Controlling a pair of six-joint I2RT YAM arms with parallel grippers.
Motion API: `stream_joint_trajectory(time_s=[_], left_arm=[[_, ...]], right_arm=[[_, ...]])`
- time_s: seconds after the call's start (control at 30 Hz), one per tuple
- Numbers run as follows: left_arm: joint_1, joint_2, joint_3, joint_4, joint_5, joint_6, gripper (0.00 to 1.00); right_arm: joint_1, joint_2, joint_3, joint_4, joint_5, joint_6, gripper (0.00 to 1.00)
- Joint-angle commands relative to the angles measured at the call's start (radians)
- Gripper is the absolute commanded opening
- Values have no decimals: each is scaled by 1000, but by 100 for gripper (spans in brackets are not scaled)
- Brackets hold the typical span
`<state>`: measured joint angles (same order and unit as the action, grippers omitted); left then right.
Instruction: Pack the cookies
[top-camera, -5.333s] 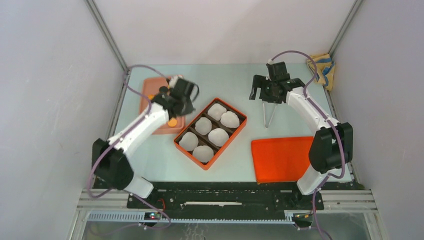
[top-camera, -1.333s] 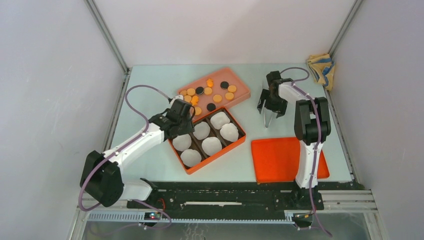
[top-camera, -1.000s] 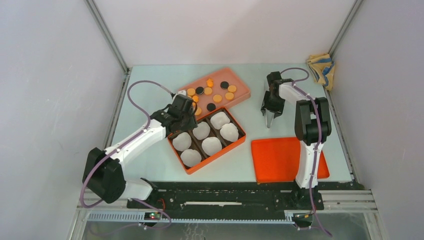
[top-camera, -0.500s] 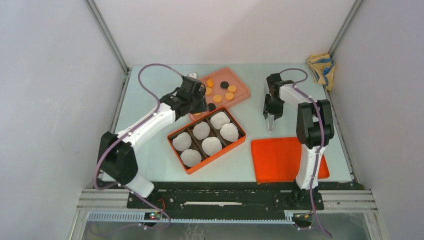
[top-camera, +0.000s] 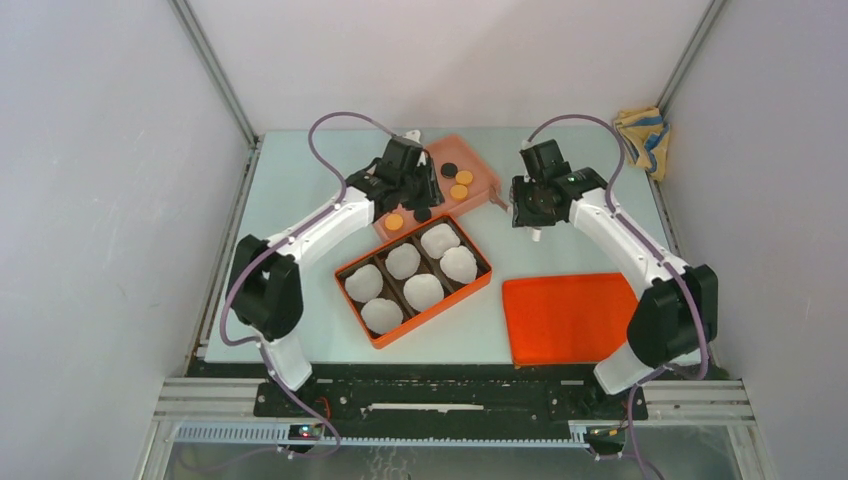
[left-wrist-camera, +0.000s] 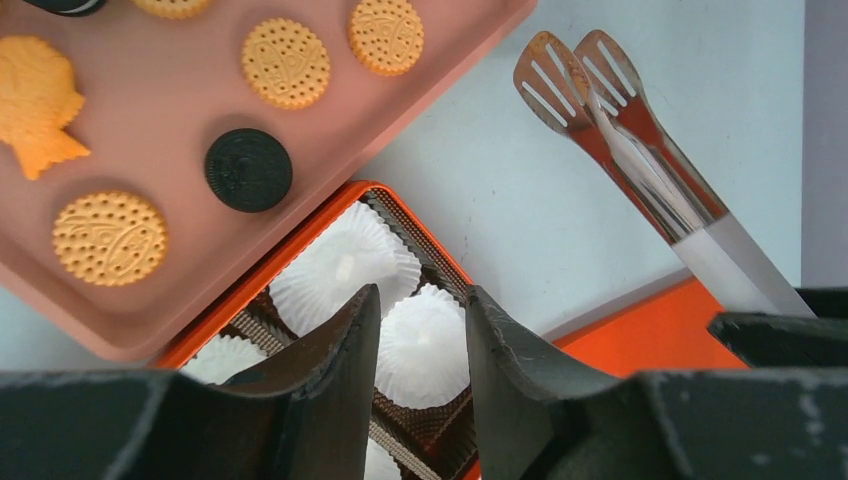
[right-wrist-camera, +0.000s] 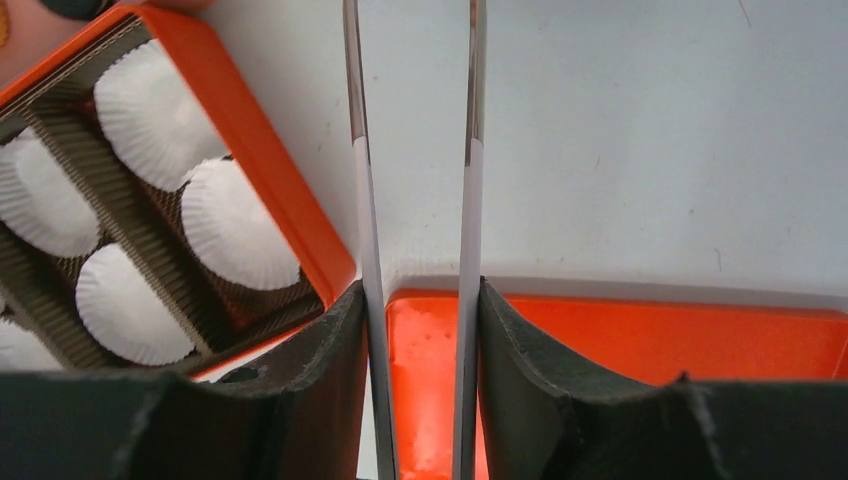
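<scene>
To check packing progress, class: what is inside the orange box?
The orange box holds six white paper cups, two per compartment, all looking empty; the floor under each cup is covered.

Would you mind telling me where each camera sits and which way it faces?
Top external: above and behind the robot, looking down on the table; left arm and right arm show whole.
Left wrist: on the left arm, looking down past the open left gripper at cookies on the pink tray.
Right wrist: on the right arm, looking down along the tongs clamped in the right gripper.
Shared: both wrist views show the orange box of paper cups and the tongs.
</scene>
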<state>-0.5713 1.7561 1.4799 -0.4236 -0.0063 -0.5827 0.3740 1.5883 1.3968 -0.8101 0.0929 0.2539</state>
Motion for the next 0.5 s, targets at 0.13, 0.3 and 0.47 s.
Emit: stream_joint_trajectory(time_s=[0.13,0.3,0.47], left_arm=[[-11,5,19,59,20,7,42],[-8,-63,-19,38,-77,13,42],[-9,-162,-84,12,-161,9,42]], right_arm=[[43,-170,-6,-1,18,-56,0],[62,-173,15,68,-11,-90,0],[97,-73,71,108,-16,-102,0]])
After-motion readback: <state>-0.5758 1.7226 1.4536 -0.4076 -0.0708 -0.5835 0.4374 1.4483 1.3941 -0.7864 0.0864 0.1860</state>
